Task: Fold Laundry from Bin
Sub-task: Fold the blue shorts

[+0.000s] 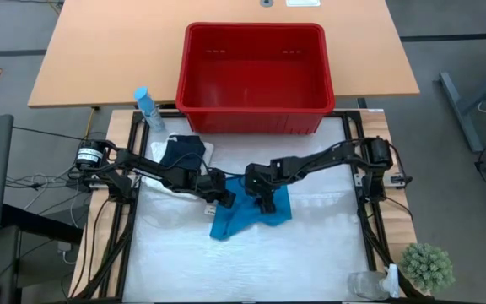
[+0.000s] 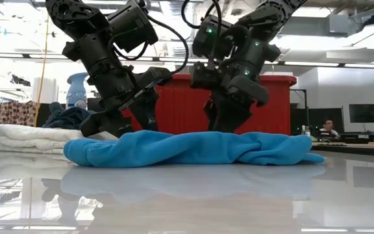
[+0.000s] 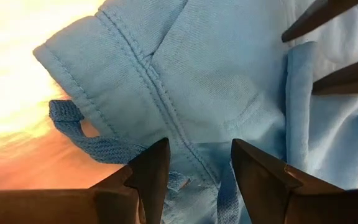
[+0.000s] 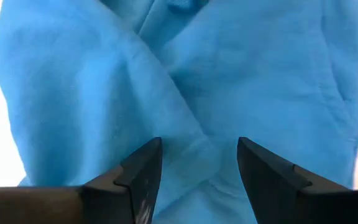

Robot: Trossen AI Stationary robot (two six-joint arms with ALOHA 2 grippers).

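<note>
Directly beneath both hands: teal cloth point(image 1: 250, 213), long axis left-right; left hand point(image 1: 222, 197) and right hand point(image 1: 266, 201) open, empty.

Bystanders around the white worktop

A blue spray bottle point(image 1: 148, 110) stands at the far left corner of the white worktop point(image 1: 310, 253), a small green potted plant point(image 1: 427, 266) sits at its near right corner with a clear spray bottle just beside it, a wooden table point(image 1: 99, 51) lies beyond, and a seated person point(image 2: 330, 129) shows far off in the room behind.
</note>
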